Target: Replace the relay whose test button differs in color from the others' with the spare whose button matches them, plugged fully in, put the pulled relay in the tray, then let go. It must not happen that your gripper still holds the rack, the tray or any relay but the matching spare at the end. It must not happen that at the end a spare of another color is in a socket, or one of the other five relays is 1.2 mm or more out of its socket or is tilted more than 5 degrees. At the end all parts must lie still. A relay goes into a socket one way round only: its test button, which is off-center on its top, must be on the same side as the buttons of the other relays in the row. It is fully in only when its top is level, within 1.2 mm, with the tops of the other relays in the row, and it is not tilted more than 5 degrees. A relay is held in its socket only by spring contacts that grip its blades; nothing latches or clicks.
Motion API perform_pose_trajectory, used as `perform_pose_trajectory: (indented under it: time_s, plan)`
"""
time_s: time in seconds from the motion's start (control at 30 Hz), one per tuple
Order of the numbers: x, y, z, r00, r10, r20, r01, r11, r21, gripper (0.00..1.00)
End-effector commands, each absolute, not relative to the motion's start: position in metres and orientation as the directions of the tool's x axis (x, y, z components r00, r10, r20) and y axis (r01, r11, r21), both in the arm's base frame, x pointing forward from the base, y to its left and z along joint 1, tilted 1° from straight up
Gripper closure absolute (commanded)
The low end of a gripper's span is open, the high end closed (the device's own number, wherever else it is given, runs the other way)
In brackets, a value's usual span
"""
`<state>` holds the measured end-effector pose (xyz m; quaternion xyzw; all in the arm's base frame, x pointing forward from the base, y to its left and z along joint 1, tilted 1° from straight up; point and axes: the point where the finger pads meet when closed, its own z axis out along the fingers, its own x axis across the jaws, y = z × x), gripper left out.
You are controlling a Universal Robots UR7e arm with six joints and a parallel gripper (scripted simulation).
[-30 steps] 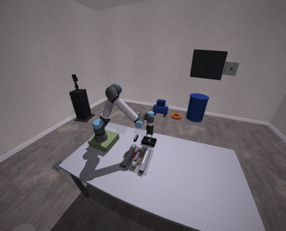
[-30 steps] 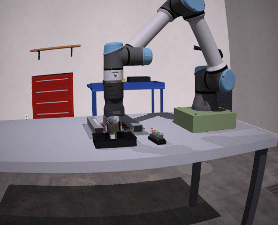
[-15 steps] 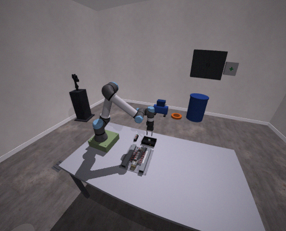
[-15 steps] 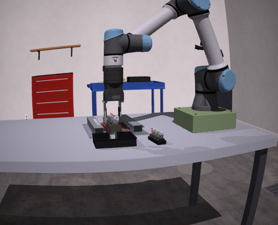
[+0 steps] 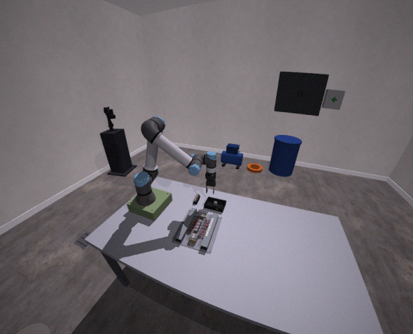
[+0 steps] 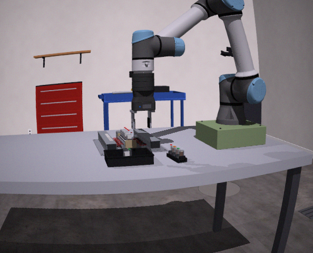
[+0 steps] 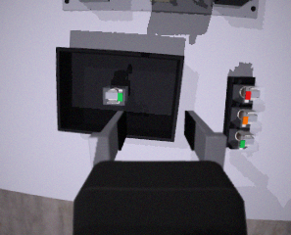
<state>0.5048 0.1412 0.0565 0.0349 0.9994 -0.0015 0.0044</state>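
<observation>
A relay with a green button (image 7: 114,96) lies in the black tray (image 7: 118,93), near its middle; it also shows in the exterior view (image 6: 127,153). My gripper (image 7: 155,122) (image 6: 140,119) is open and empty, raised well above the tray's near edge. A black holder (image 7: 243,118) to the right of the tray carries three spare relays: red button (image 7: 248,94), orange button (image 7: 245,118), green button (image 7: 242,143). The socket row with red-buttoned relays (image 6: 125,132) stands on the panel (image 5: 198,229) beyond the tray. One socket looks empty, but it is too small to tell.
The arm's green base block (image 6: 230,134) stands to the right of the spares holder. The panel (image 6: 129,140) has grey ducts on both sides of the relay row. The tray (image 6: 128,157) sits between the panel and the table's edge.
</observation>
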Motion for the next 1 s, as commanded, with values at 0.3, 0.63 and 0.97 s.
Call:
perform_pose_trajectory:
  time_s: [0.3, 0.63, 0.97]
  plan:
    - [0.448, 0.159, 0.066, -0.998, 0.068, -0.011, 0.068, 0.998, -0.002, 0.0]
    - [0.428, 0.166, 0.069, -0.998, 0.068, -0.011, 0.068, 0.998, -0.002, 0.0]
    - [0.394, 0.177, 0.075, -0.998, 0.068, -0.011, 0.068, 0.998, -0.002, 0.0]
